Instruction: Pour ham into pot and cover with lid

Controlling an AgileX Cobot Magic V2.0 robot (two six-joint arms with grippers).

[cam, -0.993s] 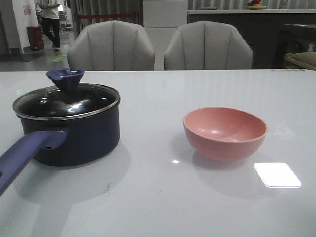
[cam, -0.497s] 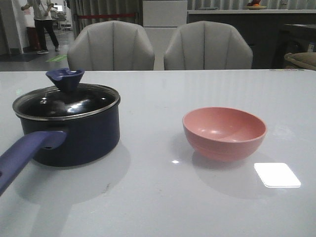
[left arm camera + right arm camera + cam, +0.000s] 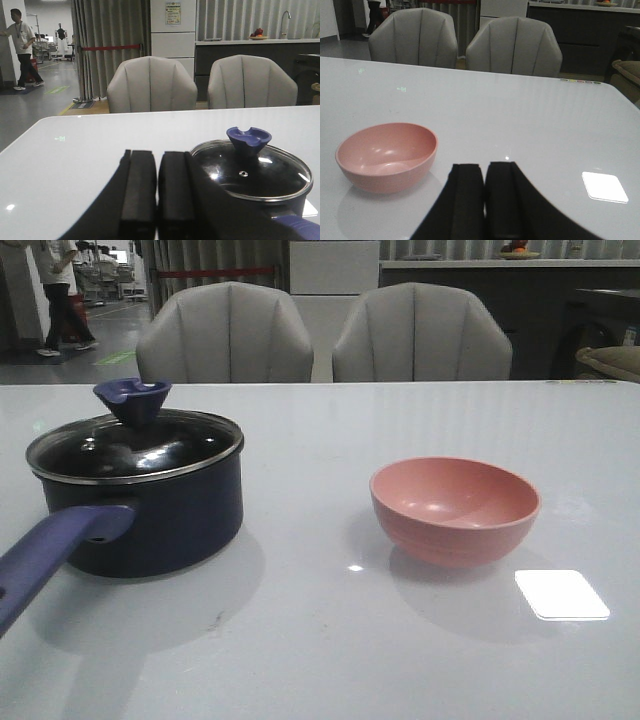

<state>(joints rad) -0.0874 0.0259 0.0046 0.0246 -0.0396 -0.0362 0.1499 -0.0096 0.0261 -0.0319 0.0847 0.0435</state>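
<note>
front view: clear glass lid point(image 3: 135, 448) seated on dark navy saucepan point(image 3: 150, 510); salmon-pink bowl point(image 3: 455, 508) apparently empty. both grippers point(image 3: 152, 192) point(image 3: 482, 200) closed, empty. risk: redundant handling disturbing lid.

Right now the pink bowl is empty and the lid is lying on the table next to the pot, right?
Not quite. The pink bowl does look empty, but the lid is not on the table. It sits on top of the pot, covering it, with its blue knob pointing up. The front view shows this, and the left wrist view shows the lid closed on the pot too.
</note>
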